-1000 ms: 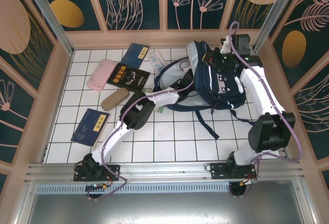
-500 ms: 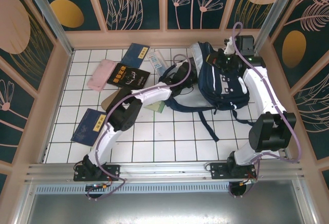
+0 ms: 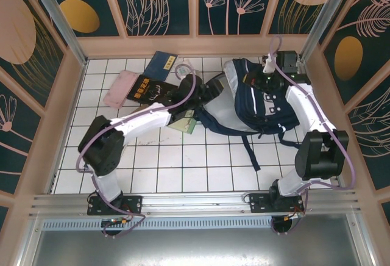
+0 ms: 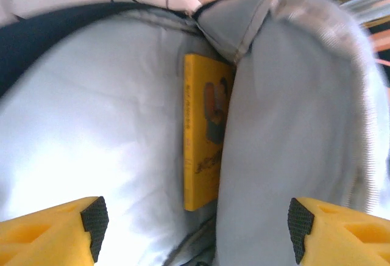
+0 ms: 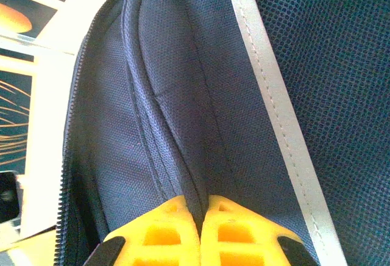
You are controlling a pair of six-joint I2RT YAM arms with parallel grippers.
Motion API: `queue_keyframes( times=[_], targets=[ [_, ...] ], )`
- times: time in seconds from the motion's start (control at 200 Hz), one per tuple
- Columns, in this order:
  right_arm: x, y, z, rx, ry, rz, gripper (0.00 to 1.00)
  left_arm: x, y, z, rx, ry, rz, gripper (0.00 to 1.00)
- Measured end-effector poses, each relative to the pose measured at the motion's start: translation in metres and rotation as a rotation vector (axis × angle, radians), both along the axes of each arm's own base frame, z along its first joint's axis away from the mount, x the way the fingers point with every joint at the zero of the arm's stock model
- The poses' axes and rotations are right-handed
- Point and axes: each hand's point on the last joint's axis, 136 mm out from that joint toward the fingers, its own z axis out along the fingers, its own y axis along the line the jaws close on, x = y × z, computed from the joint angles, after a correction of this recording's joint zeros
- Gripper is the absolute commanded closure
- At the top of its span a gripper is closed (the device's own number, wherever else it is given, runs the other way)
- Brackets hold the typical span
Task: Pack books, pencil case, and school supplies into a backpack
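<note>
The navy backpack (image 3: 259,104) lies at the back right with its mouth facing left. My right gripper (image 3: 269,78) is shut on a fold of its navy fabric (image 5: 183,125), holding the top edge up. My left gripper (image 3: 209,91) stands open at the mouth, its pads (image 4: 94,222) wide apart with nothing between them. Inside, a yellow-orange book (image 4: 202,133) stands on edge between the grey lining walls (image 4: 91,125). Left of the bag lie a black book (image 3: 150,90), a navy booklet (image 3: 162,64), a pink pencil case (image 3: 120,89), a clear packet (image 3: 183,71) and a pale green notepad (image 3: 186,123).
The white tiled floor (image 3: 201,162) is walled by a low peach rim (image 3: 67,113) on the left, back and right. Dark backpack straps (image 3: 250,150) trail toward the front. My left arm's elbow (image 3: 100,147) sits over the front-left tiles.
My left gripper has opened and drawn back leftward to the bag's mouth, its elbow swinging left. The yellow-orange book stays inside. The right gripper keeps hold and has shifted slightly forward.
</note>
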Motion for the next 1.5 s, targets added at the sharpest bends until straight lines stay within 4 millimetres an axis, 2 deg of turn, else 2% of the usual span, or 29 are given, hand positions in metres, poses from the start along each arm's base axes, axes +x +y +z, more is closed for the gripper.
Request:
queue_keyframes(
  times=[0.115, 0.125, 0.14, 0.18, 0.26, 0.395, 0.58, 0.64, 0.735, 0.936, 1.241, 1.316, 1.376, 1.501],
  targets=[
    [0.002, 0.003, -0.012, -0.024, 0.013, 0.013, 1.00, -0.004, 0.039, -0.006, 0.043, 0.009, 0.052, 0.40],
    [0.002, 0.004, -0.014, -0.029, 0.014, 0.016, 1.00, -0.006, 0.050, -0.009, 0.057, 0.012, 0.064, 0.41],
    [0.002, 0.004, -0.014, -0.031, 0.015, 0.016, 1.00, -0.006, 0.050, -0.009, 0.057, 0.012, 0.064, 0.43],
    [0.002, 0.007, -0.018, -0.039, 0.020, 0.025, 1.00, -0.007, 0.065, -0.017, 0.082, 0.021, 0.087, 0.48],
    [0.002, 0.014, -0.026, -0.055, 0.031, 0.038, 1.00, -0.008, 0.084, -0.036, 0.138, 0.046, 0.109, 0.54],
    [0.001, 0.025, -0.037, -0.081, 0.045, 0.059, 1.00, -0.019, 0.100, -0.072, 0.216, 0.103, 0.102, 0.62],
    [-0.002, 0.041, -0.050, -0.121, 0.062, 0.083, 1.00, -0.021, 0.105, -0.118, 0.295, 0.169, 0.082, 0.67],
    [-0.003, 0.046, -0.053, -0.134, 0.065, 0.091, 1.00, -0.026, 0.114, -0.143, 0.330, 0.212, 0.085, 0.68],
    [-0.005, 0.051, -0.055, -0.152, 0.063, 0.096, 1.00, -0.036, 0.127, -0.168, 0.375, 0.263, 0.088, 0.71],
    [-0.004, 0.052, -0.055, -0.174, 0.056, 0.092, 1.00, -0.040, 0.138, -0.171, 0.370, 0.256, 0.087, 0.74],
    [0.002, 0.059, -0.057, -0.284, 0.027, 0.131, 1.00, -0.079, 0.185, -0.171, 0.404, 0.280, 0.139, 0.68],
    [0.000, 0.062, -0.062, -0.315, 0.027, 0.148, 0.93, -0.086, 0.190, -0.171, 0.412, 0.284, 0.136, 0.64],
    [-0.002, 0.066, -0.067, -0.333, 0.031, 0.157, 0.81, -0.089, 0.192, -0.168, 0.416, 0.284, 0.132, 0.62],
    [-0.010, 0.082, -0.076, -0.361, 0.028, 0.194, 0.79, -0.097, 0.196, -0.162, 0.425, 0.296, 0.126, 0.59]
  ],
)
